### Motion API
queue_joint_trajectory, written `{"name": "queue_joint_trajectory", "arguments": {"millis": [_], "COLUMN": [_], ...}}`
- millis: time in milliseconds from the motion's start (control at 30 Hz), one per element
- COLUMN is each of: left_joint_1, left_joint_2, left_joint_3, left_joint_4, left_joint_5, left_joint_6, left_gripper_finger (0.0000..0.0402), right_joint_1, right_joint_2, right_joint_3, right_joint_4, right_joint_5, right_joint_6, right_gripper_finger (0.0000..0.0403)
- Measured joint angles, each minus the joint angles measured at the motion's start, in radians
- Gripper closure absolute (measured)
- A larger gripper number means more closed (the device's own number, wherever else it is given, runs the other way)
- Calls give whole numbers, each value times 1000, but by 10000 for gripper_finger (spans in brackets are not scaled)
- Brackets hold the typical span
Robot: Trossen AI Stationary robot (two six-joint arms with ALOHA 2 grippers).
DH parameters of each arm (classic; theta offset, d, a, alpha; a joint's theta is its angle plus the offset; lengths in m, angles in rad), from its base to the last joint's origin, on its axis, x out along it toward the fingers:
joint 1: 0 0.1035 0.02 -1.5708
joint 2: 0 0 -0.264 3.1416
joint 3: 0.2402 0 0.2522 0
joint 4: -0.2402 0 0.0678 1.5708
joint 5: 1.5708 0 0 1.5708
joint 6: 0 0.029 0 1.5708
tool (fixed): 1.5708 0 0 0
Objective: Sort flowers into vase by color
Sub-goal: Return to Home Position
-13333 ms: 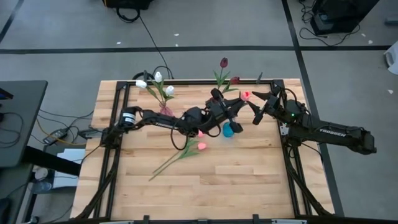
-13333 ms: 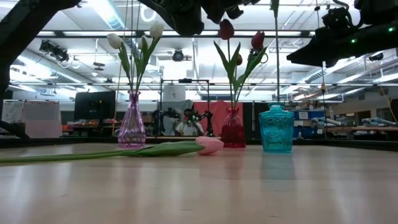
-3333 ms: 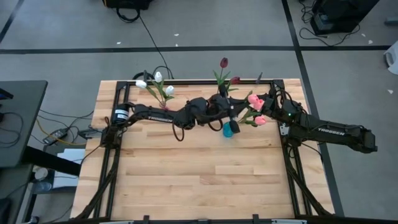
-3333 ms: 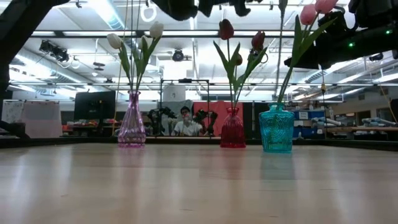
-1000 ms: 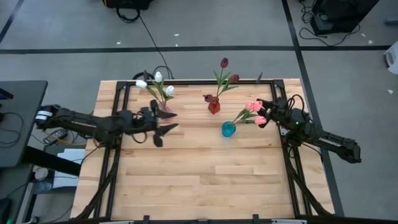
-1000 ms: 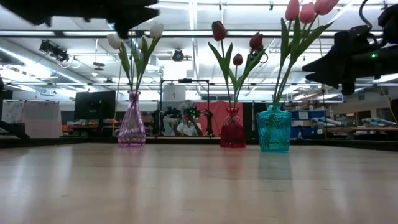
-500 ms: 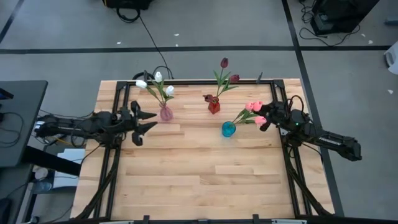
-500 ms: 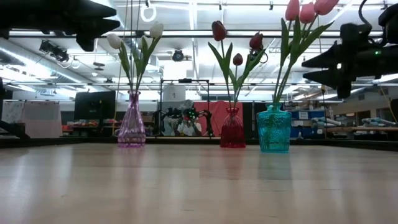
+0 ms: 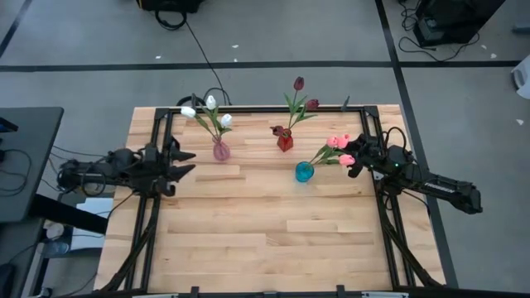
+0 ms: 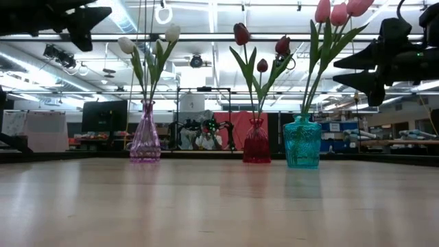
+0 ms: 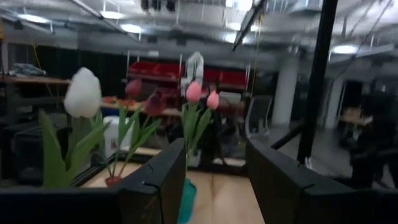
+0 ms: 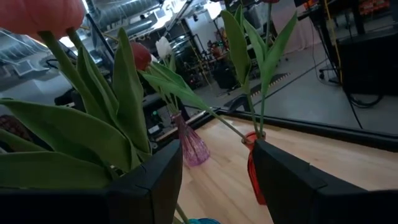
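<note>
Three vases stand in a row at the table's far side. A purple vase [image 9: 220, 151] holds white tulips [image 9: 209, 109]. A red vase [image 9: 285, 141] holds dark red tulips [image 9: 298, 84]. A teal vase [image 9: 305, 171] holds pink tulips [image 9: 339, 142], whose stems stick into its neck [image 10: 302, 118]. My left gripper [image 9: 185, 163] is open and empty, left of the purple vase. My right gripper [image 9: 354, 160] is open and empty, just right of the pink heads, with their leaves [image 12: 81, 143] close in front of it.
A black frame [image 9: 248, 109] runs along the table's far edge and down both sides. The near half of the wooden table [image 9: 265, 240] shows bare boards. A person [image 10: 204, 140] sits in the room beyond the table, between the purple and red vases.
My left gripper has drawn back toward the table's left edge, past the purple vase, and has opened. The vases have kept still, but pink tulips have gone from the table into the teal vase.
</note>
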Motion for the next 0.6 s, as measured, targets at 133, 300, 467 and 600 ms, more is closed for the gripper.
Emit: {"name": "queue_joint_trajectory", "arguments": {"millis": [133,300,467,600], "left_joint_1": [1,0,0,0], "left_joint_2": [-113,-100,-99,-97], "left_joint_3": [-83,-129,-160,-180], "left_joint_4": [36,62,68,65], "left_joint_5": [10,51,57,59], "left_joint_6": [-43,-98,-231,-322], "left_gripper_finger": [230,230,230,229], "right_joint_1": [0,0,0,0], "right_joint_2": [0,-1,1,2], "right_joint_3": [0,0,0,0], "right_joint_4": [0,1,7,8], "right_joint_5": [0,4,5,6], "right_joint_6": [0,-1,-1,-1], "right_gripper_finger": [197,197,197,197]}}
